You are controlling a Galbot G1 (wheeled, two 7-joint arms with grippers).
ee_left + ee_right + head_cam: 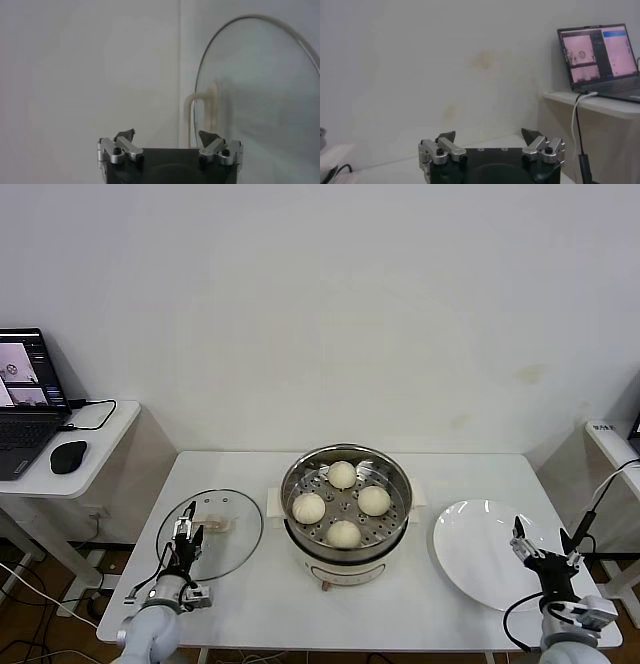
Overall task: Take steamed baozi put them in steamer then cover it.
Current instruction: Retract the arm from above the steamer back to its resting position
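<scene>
The steamer point(398, 476) stands mid-table, uncovered, with several white baozi point(343, 474) on its perforated tray. The cover point(228, 546), a glass lid with a cream handle point(212, 522), lies flat on the table to the steamer's left. My left gripper point(185, 536) hovers open over the lid's near-left edge. In the left wrist view the lid point(260, 90) and its handle point(202, 117) lie just beyond my left gripper point(167, 135), which holds nothing. My right gripper point(545, 552) is open and empty above the right part of the white plate point(475, 554); it also shows open in its own view point(489, 135).
A side table at the left carries a laptop point(25, 399) and a black mouse point(68, 456). Another laptop point(600, 57) with a cable sits on a stand at the right. A white wall backs the table.
</scene>
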